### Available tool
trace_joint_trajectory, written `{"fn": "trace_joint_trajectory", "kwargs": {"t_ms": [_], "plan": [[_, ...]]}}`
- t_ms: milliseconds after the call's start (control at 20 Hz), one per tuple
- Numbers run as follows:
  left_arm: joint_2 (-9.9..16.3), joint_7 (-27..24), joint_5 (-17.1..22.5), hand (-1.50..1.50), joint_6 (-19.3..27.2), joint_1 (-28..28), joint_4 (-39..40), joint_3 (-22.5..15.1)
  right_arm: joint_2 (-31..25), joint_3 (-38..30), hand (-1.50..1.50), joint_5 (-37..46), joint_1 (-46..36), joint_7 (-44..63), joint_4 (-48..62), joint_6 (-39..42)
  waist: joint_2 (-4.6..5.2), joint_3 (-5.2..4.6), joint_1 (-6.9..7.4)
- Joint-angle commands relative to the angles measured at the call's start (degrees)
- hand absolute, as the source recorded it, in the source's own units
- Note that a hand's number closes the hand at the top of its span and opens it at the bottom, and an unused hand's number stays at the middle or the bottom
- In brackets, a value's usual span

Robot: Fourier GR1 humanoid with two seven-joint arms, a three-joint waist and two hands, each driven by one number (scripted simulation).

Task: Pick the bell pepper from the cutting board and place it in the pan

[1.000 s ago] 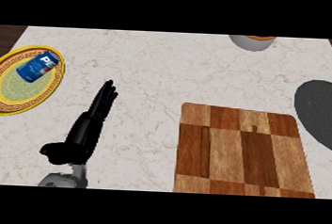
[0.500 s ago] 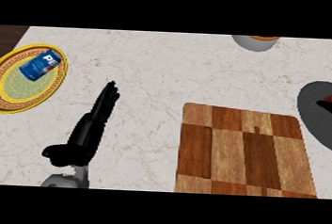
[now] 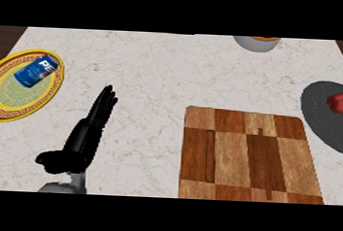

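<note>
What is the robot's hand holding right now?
Nothing. The left hand lies open over the counter, fingers straight. The right hand is mostly out of view. The bell pepper sits in the pan.

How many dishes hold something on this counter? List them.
2. The yellow plate at far left holds a blue can; the dark pan at right edge holds the bell pepper. The cropped bowl: unclear.

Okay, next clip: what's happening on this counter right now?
Nothing is being handled right now. The left hand rests open on the marble counter, fingers straight, left of the bare cutting board. A red bell pepper already sits in the dark pan at the right edge. The right hand is barely visible. A blue can lies on the yellow plate at the left.
</note>
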Motion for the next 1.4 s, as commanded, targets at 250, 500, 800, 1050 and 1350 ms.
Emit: {"fn": "trace_joint_trajectory", "kwargs": {"t_ms": [250, 500, 800, 1050, 1350], "plan": [[-0.7, 2.4, -2.0, 0.00, 1.8, 1.0, -2.0, -1.3, -5.7, -4.0, -1.50, -9.1, 8.1, -6.2, 1.1, 24.4, -0.71, -0.18, -1.74], [0.3, 0.9, -0.2, 0.00, 0.6, -0.7, 1.5, 1.9, -6.2, -2.3, -1.50, -11.2, 14.3, -11.6, -1.2, 30.8, -0.58, -0.21, -1.64], [0.5, 3.1, -0.2, 0.00, 0.2, 1.6, -4.2, 1.0, -3.5, 0.9, -1.50, -14.1, 21.1, -12.4, -9.1, 31.7, -0.80, -0.28, -1.79], [1.3, 2.6, 0.9, 0.00, -1.7, 4.8, -5.9, 0.5, 1.0, 2.0, -1.50, -18.7, 29.2, -9.1, -21.4, 32.7, -0.90, -0.33, -2.02], [-1.4, 0.6, -0.9, 0.00, 1.1, -3.0, 1.8, 2.4, 3.3, 5.7, -1.50, -20.1, 32.2, -8.7, -25.3, 29.3, -0.70, -0.27, -1.86]]}}
